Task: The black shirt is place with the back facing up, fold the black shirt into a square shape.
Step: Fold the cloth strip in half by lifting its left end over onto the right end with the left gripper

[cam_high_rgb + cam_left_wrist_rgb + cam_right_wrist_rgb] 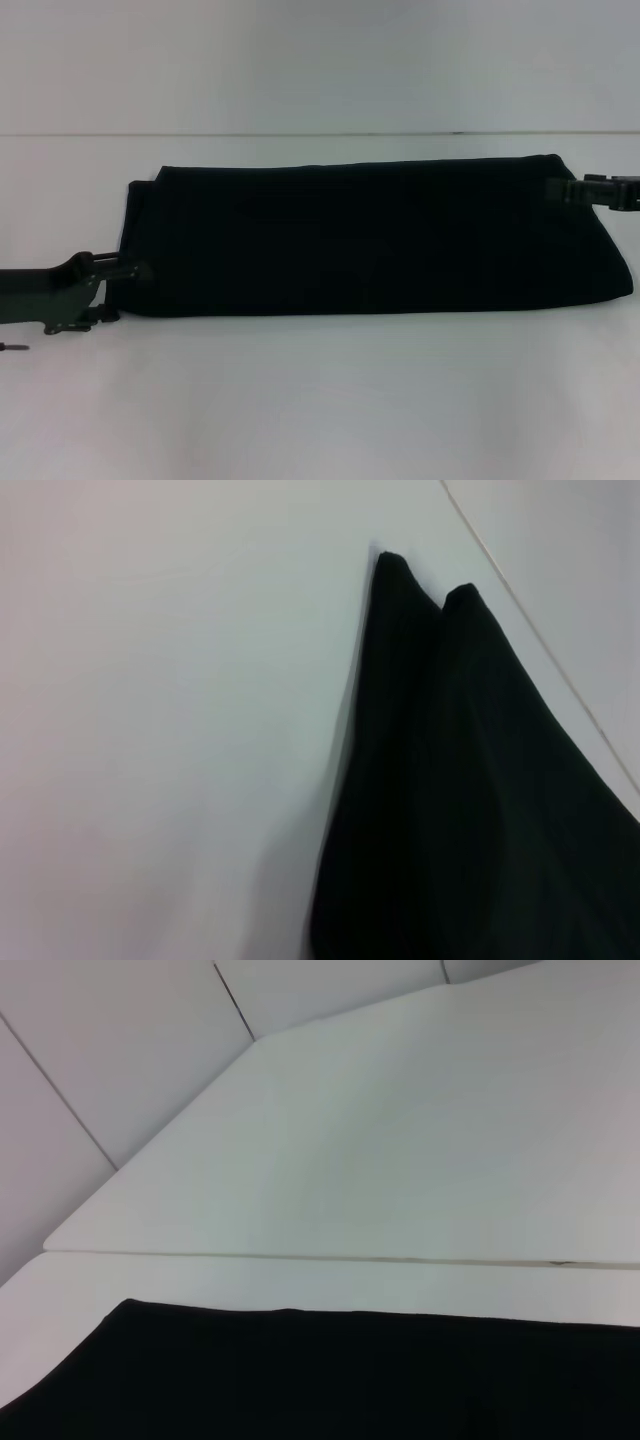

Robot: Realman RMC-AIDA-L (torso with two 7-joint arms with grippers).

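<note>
The large black cloth T-shirt (370, 240) lies as a wide folded band across the frame's middle on the white table (320, 400), the left gripper (128, 270) at its lower-left end, the right gripper (560, 190) at its upper-right end.

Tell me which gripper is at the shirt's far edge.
The right gripper, at the far right corner of the black shirt. The left gripper sits nearer the front, at the left end.

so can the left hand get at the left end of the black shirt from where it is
Probably yes: the left hand already sits at the left end of the black shirt, with only bare white table around.
</note>
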